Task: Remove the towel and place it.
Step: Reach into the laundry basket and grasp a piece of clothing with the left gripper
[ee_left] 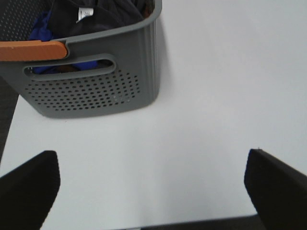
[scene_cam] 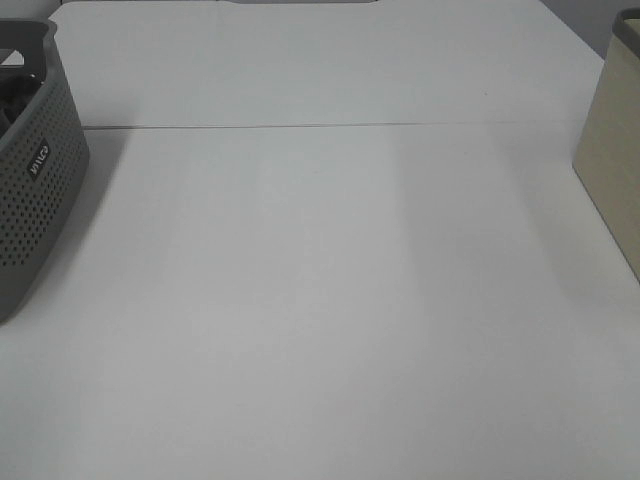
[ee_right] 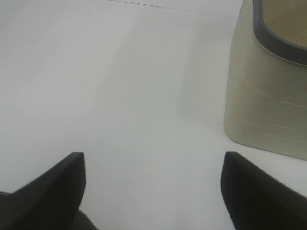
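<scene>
The dark charcoal towel [ee_left: 108,14] lies bunched inside the grey perforated basket [ee_left: 91,93], with a white label showing and a blue cloth [ee_left: 41,26] beside it. In the exterior high view the basket [scene_cam: 35,190] stands at the table's left edge, and only a dark bit of its contents [scene_cam: 12,100] shows. My left gripper [ee_left: 151,184] is open and empty over the bare table, a short way in front of the basket. My right gripper [ee_right: 153,189] is open and empty over the table near the beige bin. Neither gripper shows in the exterior high view.
A beige bin [scene_cam: 612,150] with a grey rim stands at the table's right edge, also in the right wrist view [ee_right: 268,91]. The basket has an orange handle [ee_left: 31,50]. A seam [scene_cam: 330,125] crosses the white table.
</scene>
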